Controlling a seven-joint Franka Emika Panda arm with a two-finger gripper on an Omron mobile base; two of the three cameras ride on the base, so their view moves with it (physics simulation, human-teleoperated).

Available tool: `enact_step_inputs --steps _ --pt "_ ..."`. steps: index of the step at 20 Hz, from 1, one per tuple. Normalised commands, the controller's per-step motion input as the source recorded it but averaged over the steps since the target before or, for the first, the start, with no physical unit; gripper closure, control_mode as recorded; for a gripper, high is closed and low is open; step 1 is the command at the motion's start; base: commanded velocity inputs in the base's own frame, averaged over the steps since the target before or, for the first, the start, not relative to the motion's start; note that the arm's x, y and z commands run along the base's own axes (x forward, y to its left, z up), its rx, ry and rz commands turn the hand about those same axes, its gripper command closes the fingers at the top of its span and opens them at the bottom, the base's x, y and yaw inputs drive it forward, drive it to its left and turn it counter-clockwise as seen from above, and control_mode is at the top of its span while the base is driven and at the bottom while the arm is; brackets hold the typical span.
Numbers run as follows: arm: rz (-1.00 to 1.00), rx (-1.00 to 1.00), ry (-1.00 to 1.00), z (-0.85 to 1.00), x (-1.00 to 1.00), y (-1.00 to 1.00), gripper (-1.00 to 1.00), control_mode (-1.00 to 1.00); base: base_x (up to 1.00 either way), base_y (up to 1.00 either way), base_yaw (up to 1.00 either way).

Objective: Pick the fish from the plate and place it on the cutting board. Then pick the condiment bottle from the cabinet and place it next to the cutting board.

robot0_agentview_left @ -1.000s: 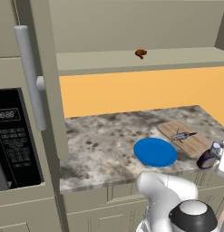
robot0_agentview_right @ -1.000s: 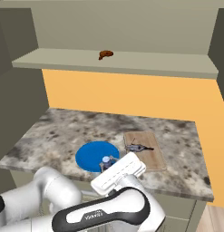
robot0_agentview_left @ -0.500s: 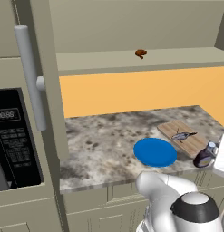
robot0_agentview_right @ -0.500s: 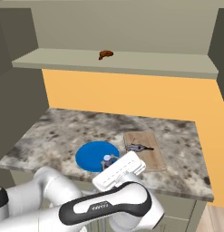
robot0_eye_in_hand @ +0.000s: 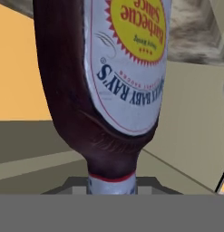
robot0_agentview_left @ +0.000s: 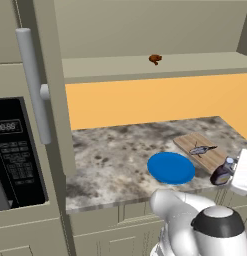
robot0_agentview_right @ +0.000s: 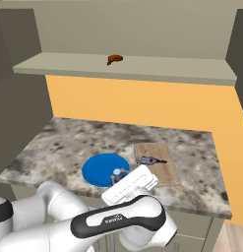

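Carrying the condiment bottle (robot0_eye_in_hand: 109, 81) is the step in hand: the fish (robot0_agentview_left: 202, 149) already lies on the cutting board (robot0_agentview_left: 215, 157), and the blue plate (robot0_agentview_left: 170, 167) stands bare. The pincer (robot0_agentview_left: 230, 172) is closed on the bottle, which in the hand view sits close against the camera with its cap nearest the hand and its label facing the lens. In the left base view the bottle (robot0_agentview_left: 222, 174) hangs at the worktop's (robot0_agentview_left: 115, 160) front edge, at about 5 o'clock from the board and 3 o'clock from the plate. Whether its body already touches the surface cannot be told.

Next move, as a judgement: bring the bottle upright, lower it onto bare worktop just beside the board, then release and withdraw upward.

Edges and free room:
- The front edge of the worktop runs directly under the bottle; a set-down here risks a tip over the lip. Shifting toward 12 o'clock gives safer footing.
- Between the plate and the board lies a narrow strip of bare stone in the right base view; the plate (robot0_agentview_right: 104, 169) and the board (robot0_agentview_right: 157, 161) bound it on either side.
- At 3 o'clock of the board, open stone reaches to the orange wall panel (robot0_agentview_right: 226, 147).
- Overhead, the cabinet (robot0_agentview_right: 142, 66) shelf sits well clear; a small brown lump (robot0_agentview_right: 114, 59) rests on it.
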Motion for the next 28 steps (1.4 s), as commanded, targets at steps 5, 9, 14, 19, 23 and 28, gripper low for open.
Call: enact_step_inputs --steps 5,9,14,19,23,28 --pt "0.00 0.00 0.01 -0.11 0.10 0.00 1.00 -1.00 0.00 0.00 0.00" --pt "0.00 0.01 0.02 -0.08 0.10 0.00 1.00 -1.00 0.00 0.00 0.00" --pt "0.00 0.01 0.01 -0.10 0.12 0.00 1.00 -1.00 0.00 0.00 0.00" --pt "0.00 0.00 0.00 -0.12 0.12 0.00 1.00 -1.00 0.00 0.00 0.00" --pt "0.00 0.01 0.00 -0.13 0.14 0.00 1.00 -1.00 0.00 0.00 0.00" --pt "0.00 0.01 0.00 -0.13 0.13 0.00 1.00 -1.00 0.00 0.00 0.00"
